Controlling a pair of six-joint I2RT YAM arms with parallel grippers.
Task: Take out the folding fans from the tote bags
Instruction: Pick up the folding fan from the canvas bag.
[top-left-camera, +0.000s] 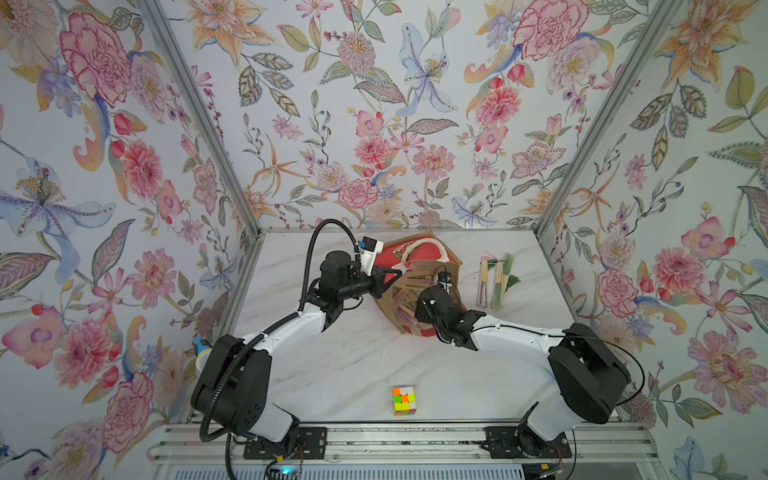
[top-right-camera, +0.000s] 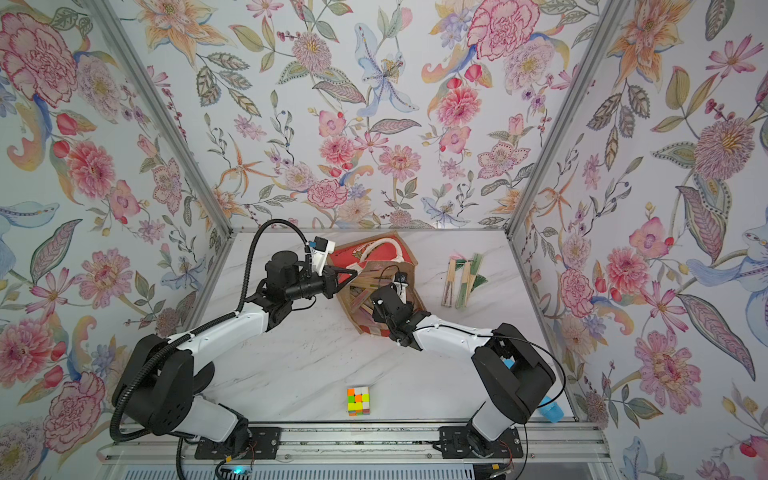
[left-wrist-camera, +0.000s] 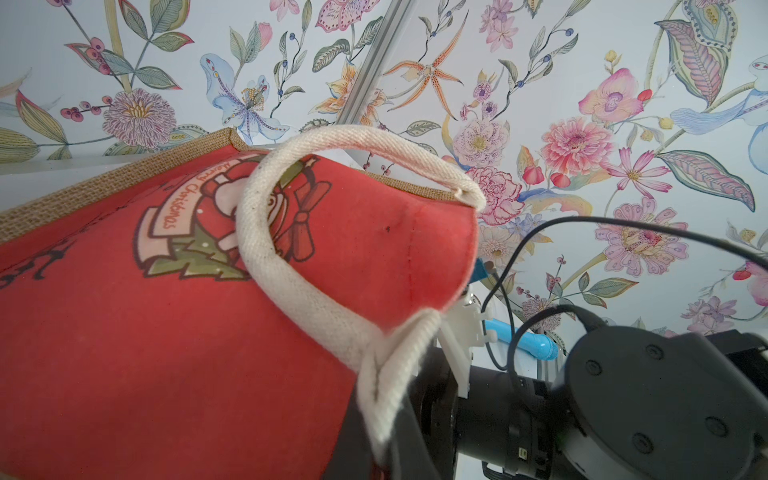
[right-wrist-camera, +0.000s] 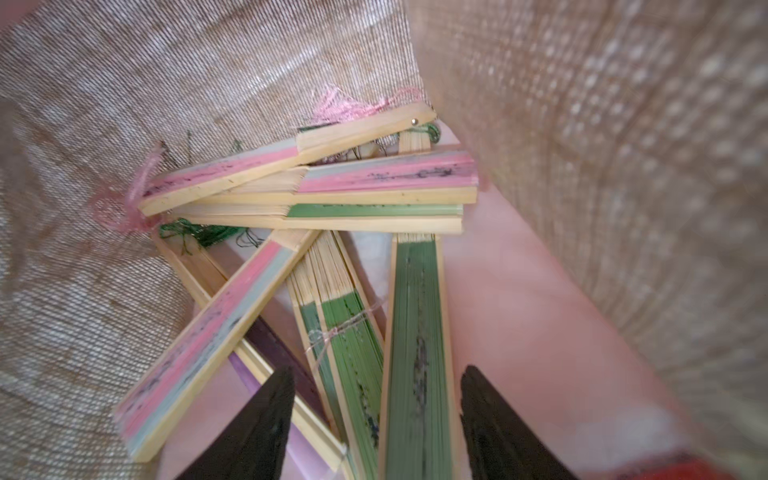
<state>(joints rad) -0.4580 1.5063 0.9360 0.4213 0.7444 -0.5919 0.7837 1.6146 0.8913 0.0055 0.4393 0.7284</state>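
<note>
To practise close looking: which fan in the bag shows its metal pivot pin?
The pink fan lying farthest from the right hand; no other fan's pin shows.

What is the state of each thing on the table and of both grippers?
tote bag: mouth open, fans inside.
folding fans in bag: closed, piled crosswise.
folding fans on table: closed, lying beside bag.
left gripper: shut on tote bag's handle.
right gripper: open, inside bag.
Rubik's cube: scrambled.
</note>
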